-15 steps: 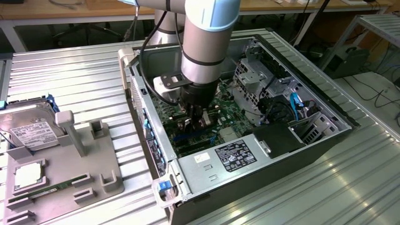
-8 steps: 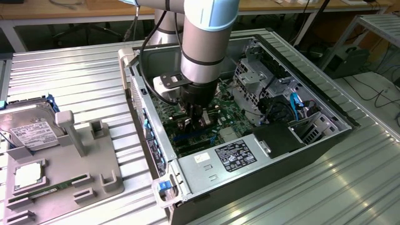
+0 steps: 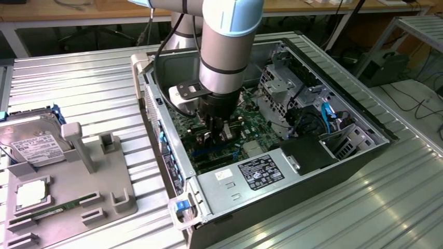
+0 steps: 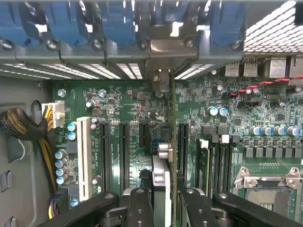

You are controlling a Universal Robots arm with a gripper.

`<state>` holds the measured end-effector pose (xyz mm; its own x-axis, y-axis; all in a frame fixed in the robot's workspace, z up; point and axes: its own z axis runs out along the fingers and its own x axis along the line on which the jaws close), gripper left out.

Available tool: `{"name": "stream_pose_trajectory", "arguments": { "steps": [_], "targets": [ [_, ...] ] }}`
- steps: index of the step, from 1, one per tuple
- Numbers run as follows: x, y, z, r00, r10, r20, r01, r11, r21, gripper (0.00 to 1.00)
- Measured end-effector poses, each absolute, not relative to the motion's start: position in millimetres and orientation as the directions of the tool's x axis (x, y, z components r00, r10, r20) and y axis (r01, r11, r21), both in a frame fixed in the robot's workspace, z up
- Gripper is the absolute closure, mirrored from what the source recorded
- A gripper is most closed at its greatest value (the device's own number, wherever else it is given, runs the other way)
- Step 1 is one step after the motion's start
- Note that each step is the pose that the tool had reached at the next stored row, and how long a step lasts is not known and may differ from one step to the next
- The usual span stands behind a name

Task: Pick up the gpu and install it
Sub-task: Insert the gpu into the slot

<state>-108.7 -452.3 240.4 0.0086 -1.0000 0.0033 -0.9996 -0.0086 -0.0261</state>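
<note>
So the gpu (image 4: 164, 155) is pinched edge-on in the pincer (image 4: 166, 195), standing upright over the motherboard (image 4: 118, 97) inside the open computer case (image 3: 360, 136). In the wrist view it's basically a thin green line with a few chunky parts sticking off one face, and its metal bracket end points at the rear wall of the case, where the row of blue latches (image 4: 113, 23) sits. It runs parallel to the long black expansion slots (image 4: 124, 151) and the white slot (image 4: 85, 156) – whether its bottom edge is actually in a slot, I can't tell. The pincer's two black fingers (image 4: 140, 208) are closed narrow on the card, one on each face. From the exterior view the arm comes straight down into the case, pincer (image 3: 215, 134) low over the board, with the power supply (image 3: 258, 173) just beside it toward the camera. Off to the exterior view's left, on the ribbed metal surface (image 3: 83, 88), sits a grey holder (image 3: 76, 187) with a hard drive (image 3: 35, 142) and a slim green memory stick (image 3: 41, 212) in it – well apart from the case.
</note>
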Motion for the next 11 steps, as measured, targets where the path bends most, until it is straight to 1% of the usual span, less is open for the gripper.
{"name": "stream_pose_trajectory", "arguments": {
  "steps": [11],
  "targets": [
    [-108.7,-451.9,236.2,0.009,-1.000,0.003,-1.000,-0.009,-0.026,0.72]
  ]
}}
